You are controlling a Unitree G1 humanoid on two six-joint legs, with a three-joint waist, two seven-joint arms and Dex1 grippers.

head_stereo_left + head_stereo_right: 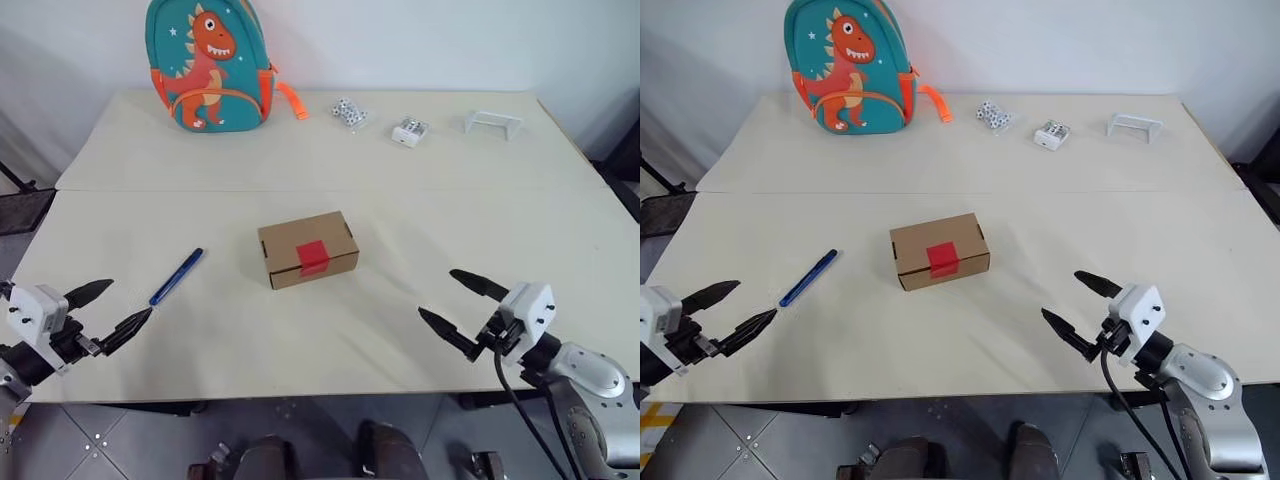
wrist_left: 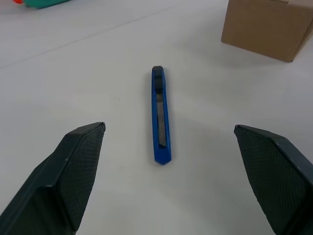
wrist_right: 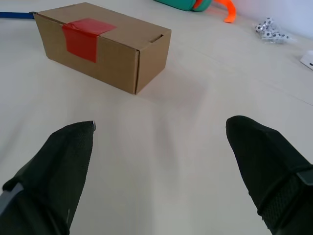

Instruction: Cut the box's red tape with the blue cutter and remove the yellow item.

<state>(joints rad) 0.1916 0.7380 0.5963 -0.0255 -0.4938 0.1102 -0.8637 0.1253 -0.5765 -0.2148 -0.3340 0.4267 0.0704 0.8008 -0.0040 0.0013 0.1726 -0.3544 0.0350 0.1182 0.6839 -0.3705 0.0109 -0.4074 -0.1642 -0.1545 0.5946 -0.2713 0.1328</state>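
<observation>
Left eye view: a pale table [image 1: 420, 200] is seen from above, listed here from left to right.
Left gripper [image 1: 102, 306]: held at the table's near left edge, fingers spread wide, nothing between them.
Cutter [image 1: 176, 276]: laid flat on the table just ahead of the left gripper, clear of its fingertips; in the left wrist view it is lined up between the two spread fingers [image 2: 78, 171].
Backpack [image 1: 207, 62]: a teal one with an orange dinosaur, stood at the far edge against the wall.
Box [image 1: 307, 248]: set near the table's middle, lid shut, well apart from both grippers and to the right of the cutter.
Tape [image 1: 312, 257]: a red square stuck across the box's top edge and down its front face.
Far small items: a speckled packet [image 1: 349, 112], a white block [image 1: 409, 131] and a white bracket [image 1: 493, 123] are lined along the far side.
Right gripper [image 1: 460, 300]: held at the near right edge, fingers spread wide and empty, pointed toward the box.
</observation>
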